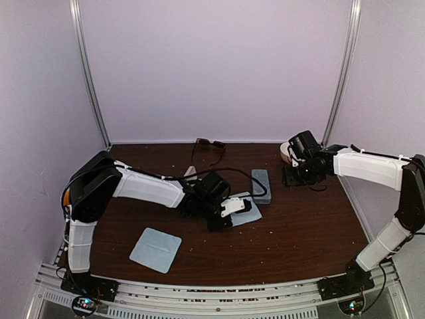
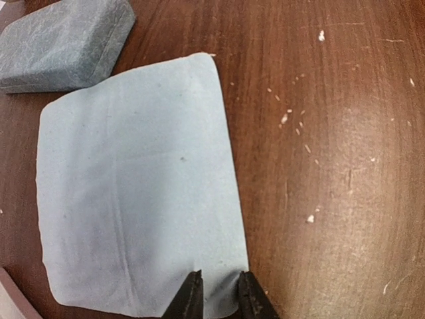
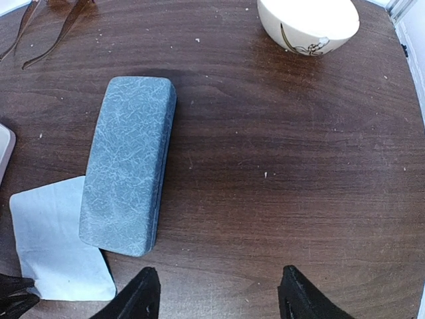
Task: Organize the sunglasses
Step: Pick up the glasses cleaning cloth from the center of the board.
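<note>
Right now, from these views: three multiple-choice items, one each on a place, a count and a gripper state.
1. Where is the white ceramic bowl on the dark wooden table?
A) back right
B) front left
C) front centre

2. How many light-blue square cloths lie out?
A) one
B) two
C) four

3. The right gripper is:
A) shut on the bowl
B) shut on a cloth
C) open, empty

Answers:
1 A: it sits at the back beside the right arm.
2 B: one lies front left, the other under the left gripper.
3 C: its jaws stand wide apart with nothing between them.
</note>
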Motion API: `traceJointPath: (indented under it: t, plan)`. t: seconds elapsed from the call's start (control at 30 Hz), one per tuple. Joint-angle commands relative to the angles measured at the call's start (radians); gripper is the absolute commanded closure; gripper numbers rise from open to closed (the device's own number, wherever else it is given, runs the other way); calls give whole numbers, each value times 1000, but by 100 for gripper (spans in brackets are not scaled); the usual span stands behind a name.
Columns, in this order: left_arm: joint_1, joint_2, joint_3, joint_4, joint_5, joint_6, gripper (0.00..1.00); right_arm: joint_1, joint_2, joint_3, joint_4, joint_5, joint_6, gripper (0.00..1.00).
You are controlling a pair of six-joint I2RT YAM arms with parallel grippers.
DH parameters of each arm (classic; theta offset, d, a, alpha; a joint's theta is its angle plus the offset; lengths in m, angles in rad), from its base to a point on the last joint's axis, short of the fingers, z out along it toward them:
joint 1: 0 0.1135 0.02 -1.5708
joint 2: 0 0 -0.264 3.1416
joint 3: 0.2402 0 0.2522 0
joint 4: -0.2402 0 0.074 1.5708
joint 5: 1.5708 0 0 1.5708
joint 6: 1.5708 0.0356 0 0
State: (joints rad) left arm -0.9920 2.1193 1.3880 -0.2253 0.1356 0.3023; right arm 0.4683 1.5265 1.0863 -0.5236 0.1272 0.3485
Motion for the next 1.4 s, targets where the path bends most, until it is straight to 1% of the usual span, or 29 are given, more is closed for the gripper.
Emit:
traceJointPath:
  t: [0.0, 0.07, 0.13, 0.2, 0.27, 0.3, 0.37, 0.47, 0.73, 0.87, 0.97, 1.13, 1.37]
  plan:
    - [-1, 47, -3, 27, -45, 14, 81, -8, -34, -9, -12, -25, 26, 38]
    - [0, 47, -8, 36, -49, 14, 82, -8, -45, -19, -12, -48, 45, 38]
    - [1, 46, -13, 43, -47, 14, 85, -8, -63, -40, -4, -90, 68, 38]
    - [1, 44, -17, 44, -45, 17, 92, -8, -81, -70, 11, -142, 106, 38]
    - [1, 37, -26, 46, -42, 18, 98, -8, -100, -115, 47, -225, 158, 38]
    - [1, 32, -31, 48, -38, 17, 100, -8, -110, -144, 76, -269, 193, 38]
    - [1, 19, -47, 55, -27, 12, 100, -4, -123, -205, 148, -378, 267, 38]
    - [1, -6, -73, 67, 4, -2, 100, 14, -121, -269, 239, -449, 368, 39]
    - [1, -56, -125, 95, 47, -17, 100, 117, -4, -259, 313, -498, 497, 40]
    - [1, -76, -137, 90, 76, -24, 100, 135, 49, -246, 319, -507, 535, 41]
    - [1, -83, -149, 90, 94, -29, 100, 146, 82, -232, 288, -505, 553, 42]
    - [1, -82, -167, 106, 93, -33, 100, 158, 108, -241, 307, -521, 585, 47]
    - [1, -81, -176, 119, 97, -31, 100, 185, 165, -215, 306, -539, 600, 52]
